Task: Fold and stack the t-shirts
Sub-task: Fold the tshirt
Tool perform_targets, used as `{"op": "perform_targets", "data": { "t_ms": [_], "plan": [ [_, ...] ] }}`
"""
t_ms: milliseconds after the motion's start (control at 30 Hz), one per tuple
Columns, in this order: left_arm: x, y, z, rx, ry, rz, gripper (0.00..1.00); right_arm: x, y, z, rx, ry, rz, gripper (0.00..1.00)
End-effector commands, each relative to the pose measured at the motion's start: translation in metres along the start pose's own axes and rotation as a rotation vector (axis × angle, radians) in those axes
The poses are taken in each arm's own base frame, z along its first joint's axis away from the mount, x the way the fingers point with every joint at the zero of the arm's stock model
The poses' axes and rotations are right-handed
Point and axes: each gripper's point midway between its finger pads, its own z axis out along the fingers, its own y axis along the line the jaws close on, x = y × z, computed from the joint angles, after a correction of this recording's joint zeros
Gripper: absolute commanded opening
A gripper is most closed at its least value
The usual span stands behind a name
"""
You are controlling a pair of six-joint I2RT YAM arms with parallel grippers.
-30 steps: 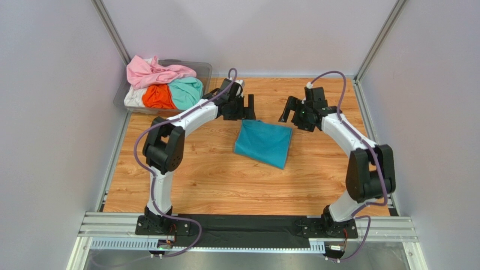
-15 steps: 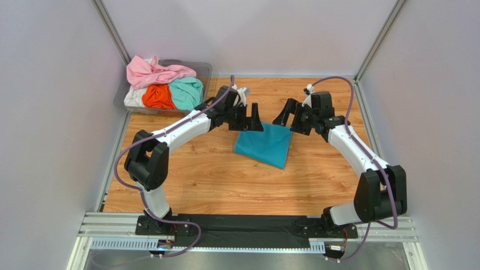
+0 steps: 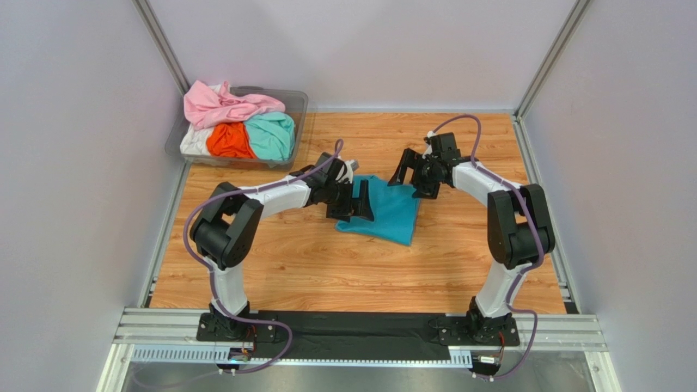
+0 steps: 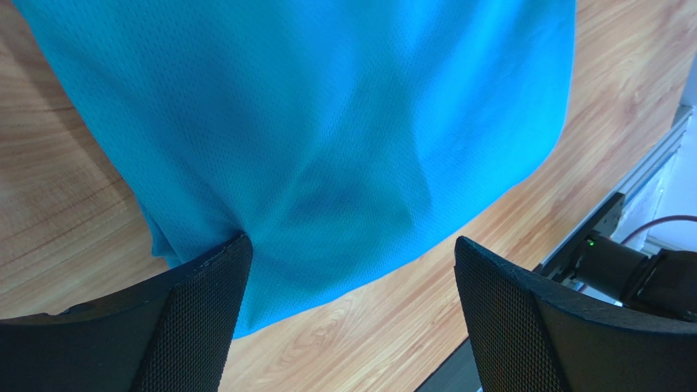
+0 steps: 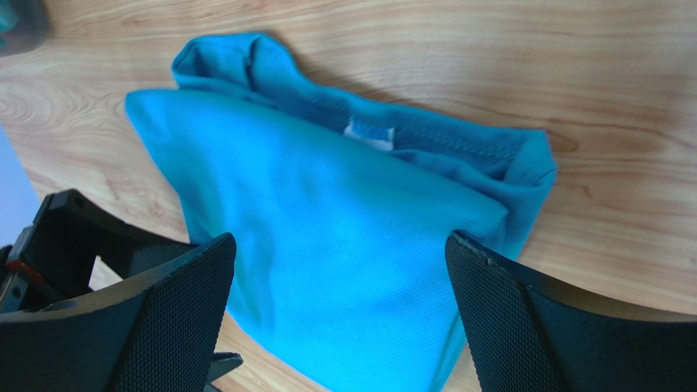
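Observation:
A folded teal-blue t-shirt [image 3: 390,214] lies on the wooden table near the middle. It fills the left wrist view [image 4: 327,122] and the right wrist view [image 5: 344,229], where its collar and white label face the far side. My left gripper [image 3: 360,204] is open and low over the shirt's left edge, one fingertip [image 4: 204,310] touching the fabric. My right gripper [image 3: 411,173] is open over the shirt's far right corner. Pink [image 3: 221,104], orange [image 3: 229,140], mint green [image 3: 272,134] and white [image 3: 193,144] t-shirts are heaped at the back left.
The heap of shirts rests in a clear plastic tub [image 3: 296,101] at the table's back left corner. Grey walls and metal posts close in the table on three sides. A black strip and rail run along the near edge [image 3: 360,325].
Both grippers have come down onto the teal shirt: the left moved nearer onto its left edge, the right moved left to its far corner. The shirt's left edge has bunched slightly.

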Motion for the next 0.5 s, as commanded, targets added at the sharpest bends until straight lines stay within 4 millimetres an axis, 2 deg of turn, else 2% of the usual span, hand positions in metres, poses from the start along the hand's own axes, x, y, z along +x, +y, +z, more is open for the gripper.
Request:
{"op": "perform_targets", "data": {
  "t_ms": [0,167,267,300,400,433,467],
  "plan": [
    [0.002,0.010,0.010,-0.014,-0.001,-0.004,1.00,-0.022,0.000,0.007,0.017,-0.059,-0.030,1.00],
    [0.008,0.013,0.014,-0.018,0.022,-0.018,0.99,-0.017,-0.011,0.020,0.043,-0.028,-0.037,1.00],
    [0.001,0.005,0.005,-0.007,-0.007,-0.013,0.99,-0.020,-0.009,0.018,0.047,-0.024,-0.046,1.00],
    [-0.006,-0.003,-0.003,0.006,-0.031,-0.001,0.99,-0.022,-0.007,0.016,0.045,-0.024,-0.057,1.00],
    [-0.022,-0.022,-0.028,0.015,-0.091,0.030,0.99,-0.028,0.007,-0.003,0.038,-0.027,-0.088,1.00],
    [-0.026,-0.027,-0.035,0.017,-0.110,0.045,0.99,-0.035,0.018,-0.017,0.019,-0.053,-0.108,1.00],
    [-0.033,-0.034,-0.051,0.009,-0.151,0.065,0.99,-0.041,0.028,-0.029,0.001,-0.075,-0.123,1.00]
  ]
}}
